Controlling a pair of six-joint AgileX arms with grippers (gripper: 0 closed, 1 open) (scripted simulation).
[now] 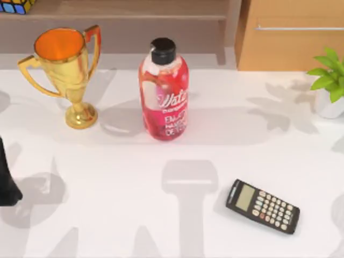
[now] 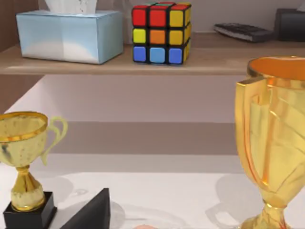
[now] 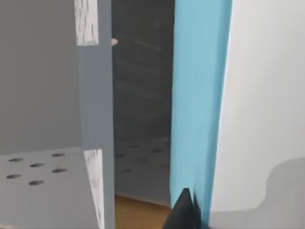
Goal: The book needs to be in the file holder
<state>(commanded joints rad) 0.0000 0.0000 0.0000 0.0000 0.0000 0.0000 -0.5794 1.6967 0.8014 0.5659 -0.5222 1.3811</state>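
The book (image 3: 200, 95) shows in the right wrist view as an upright slab with a pale blue edge facing the camera. A white surface runs alongside that edge, and I cannot tell whether it is the book's cover or the tabletop. The book stands just beside a grey divider wall of the file holder (image 3: 95, 95), with a dark compartment open between the two. The holder's grey floor is perforated with small oval holes, and a strip of brown wood shows below it. A dark tip of the right hand (image 3: 183, 214) lies against the lower part of the blue edge. I cannot tell whether the hand is clamped on the book or apart.

On the white tabletop (image 1: 107, 215) in the top view, a red bottle (image 1: 164, 91) with a black cap stands near the middle toward the back. A gold trophy (image 1: 67, 72) stands to its left, apart from it. A black calculator (image 1: 262, 206) lies flat toward the front right, and a green plant (image 1: 330, 80) in a white pot sits at the right edge.

The left arm (image 1: 7, 183) is parked at the table's left edge. A dark wedge of the left hand (image 2: 93, 212) shows in its wrist view, and I cannot tell how it is set. A shelf (image 2: 119, 64) behind the table carries a tissue box (image 2: 66, 36) and a coloured puzzle cube (image 2: 159, 33), side by side. A smaller trophy on a black base (image 2: 26, 162) stands below it.
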